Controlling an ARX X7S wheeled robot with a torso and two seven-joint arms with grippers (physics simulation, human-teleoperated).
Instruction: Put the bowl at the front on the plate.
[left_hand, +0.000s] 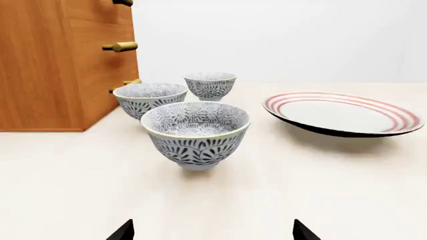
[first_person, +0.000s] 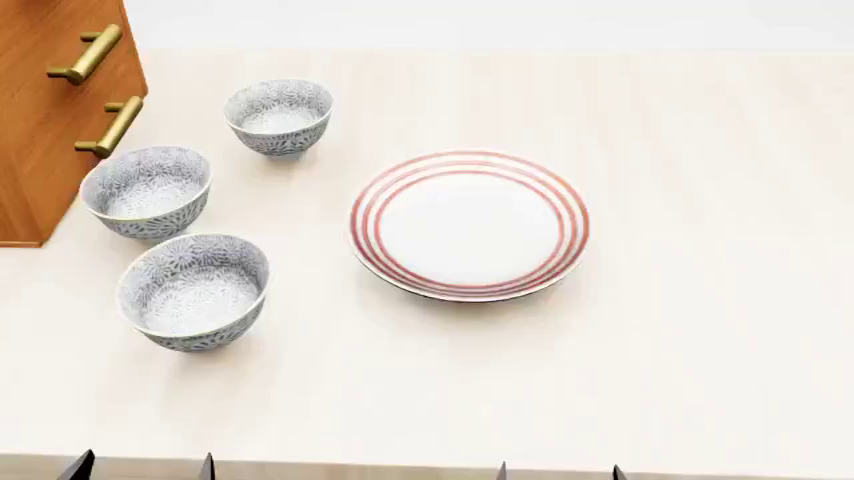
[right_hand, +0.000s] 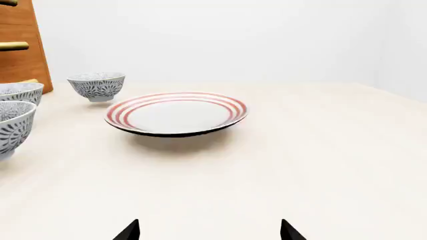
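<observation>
Both grippers are sitting at the near table edge with jaws spread and holding nothing: we are seeing the left gripper (left_hand: 213, 232) facing the small grey-and-white floral bowl (left_hand: 195, 133) at the front, the right gripper (right_hand: 209, 231) facing the wide white red-ringed plate (right_hand: 176, 113). We are finding that bowl left of the plate, well apart, on the pale wooden table (first_person: 694, 330). Two matching bowls (first_person: 147, 191) (first_person: 279, 116) are standing behind, beside a brown wooden cabinet (first_person: 40, 120).

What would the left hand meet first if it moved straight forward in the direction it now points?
Most likely the nearest small grey-and-white floral bowl, centred ahead of the open left hand in its wrist view. Only bare cream table lies between. The exact height of contact is unclear.
</observation>
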